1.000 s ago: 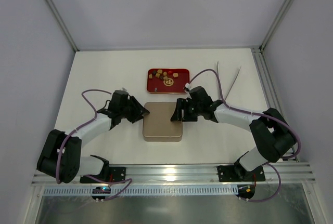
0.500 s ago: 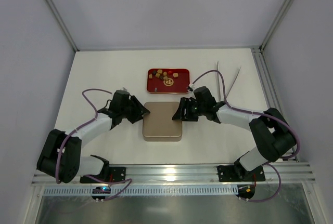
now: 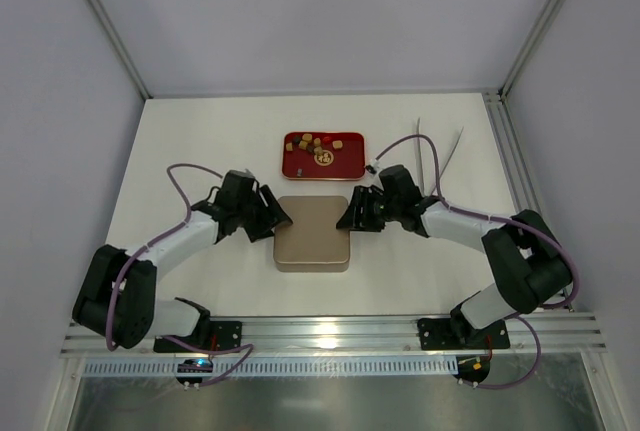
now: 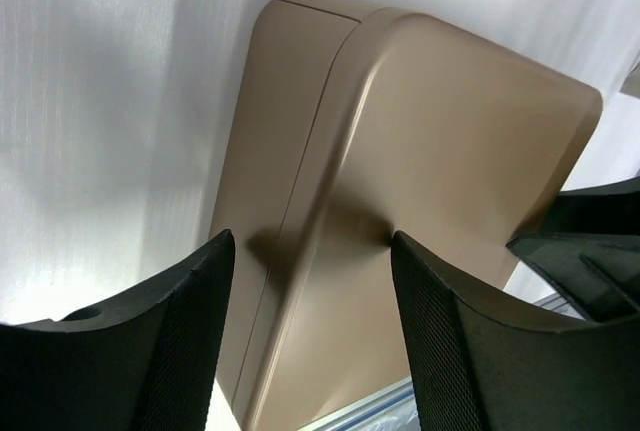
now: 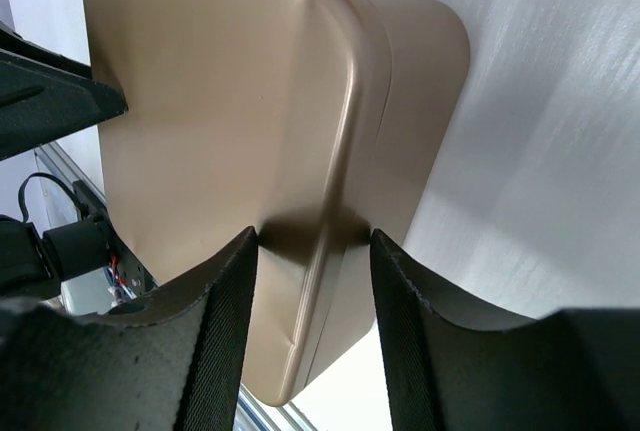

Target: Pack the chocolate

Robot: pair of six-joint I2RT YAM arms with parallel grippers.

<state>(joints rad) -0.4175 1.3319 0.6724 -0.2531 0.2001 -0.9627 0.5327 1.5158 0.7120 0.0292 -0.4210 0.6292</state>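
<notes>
The chocolate, several small brown and tan pieces, lies in a red tray at the back centre. A closed tan square tin sits in front of it, between the arms. My left gripper is open at the tin's left edge. In the left wrist view its fingertips straddle the lid's edge on the tin. My right gripper is open at the tin's right edge. In the right wrist view its fingertips rest against the tin across the lid rim.
Two thin white strips lie at the back right. An aluminium rail runs down the right side. Another rail crosses the near edge by the arm bases. White walls enclose the table.
My left gripper has stayed at the tin's left edge and its jaws stand wider. My right gripper has shifted slightly back and right along the tin's right edge. The tin stays put.
</notes>
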